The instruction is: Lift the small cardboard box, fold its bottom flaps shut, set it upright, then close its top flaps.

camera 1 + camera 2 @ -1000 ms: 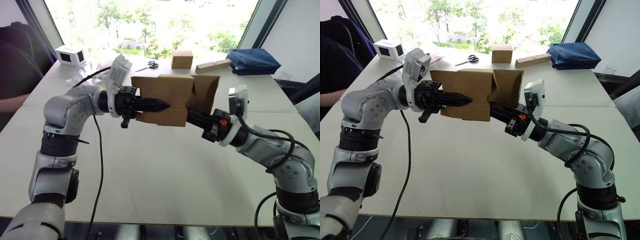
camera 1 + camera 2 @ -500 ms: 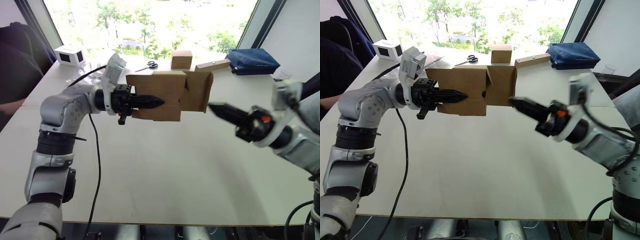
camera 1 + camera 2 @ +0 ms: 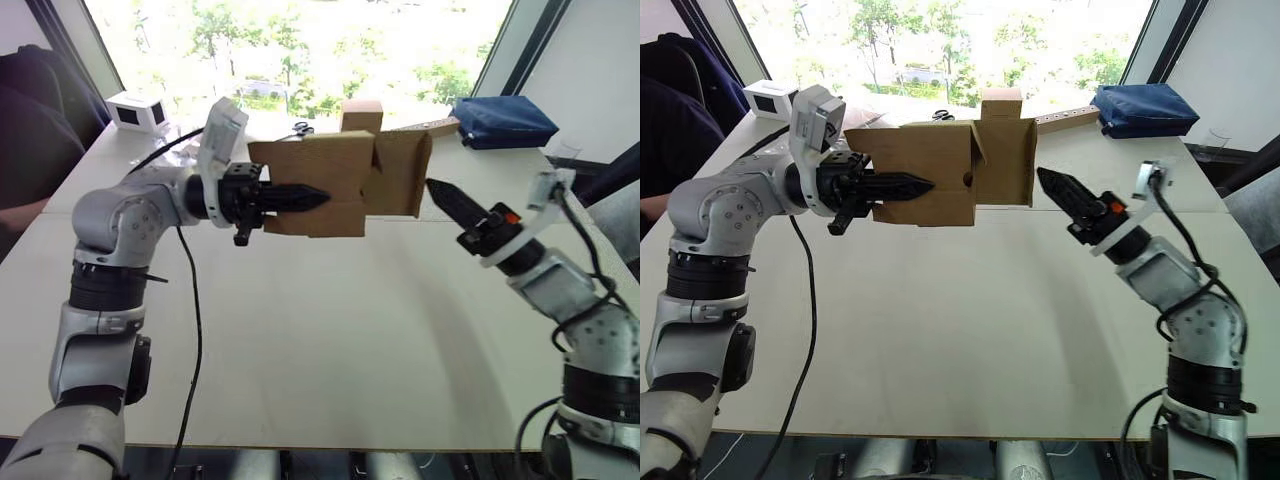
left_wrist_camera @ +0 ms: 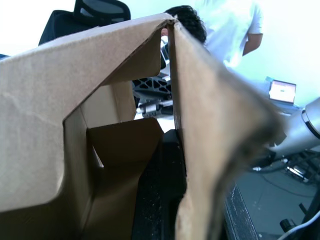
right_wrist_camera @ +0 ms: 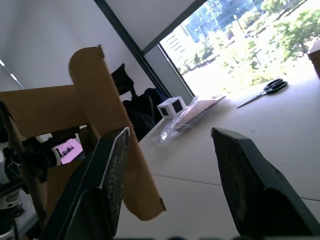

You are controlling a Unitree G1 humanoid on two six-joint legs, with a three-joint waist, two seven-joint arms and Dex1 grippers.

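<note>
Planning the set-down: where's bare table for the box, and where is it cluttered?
Free: the wide white table under the small cardboard box, between the left gripper and right gripper. Crowded: the far edge, with the white box, scissors, cube-like box, wooden strip and blue bag.

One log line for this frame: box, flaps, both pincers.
small cardboard box: held in air | left pincer: shut on box wall | right pincer: open, apart from box | flaps facing right pincer: not folded shut
</note>
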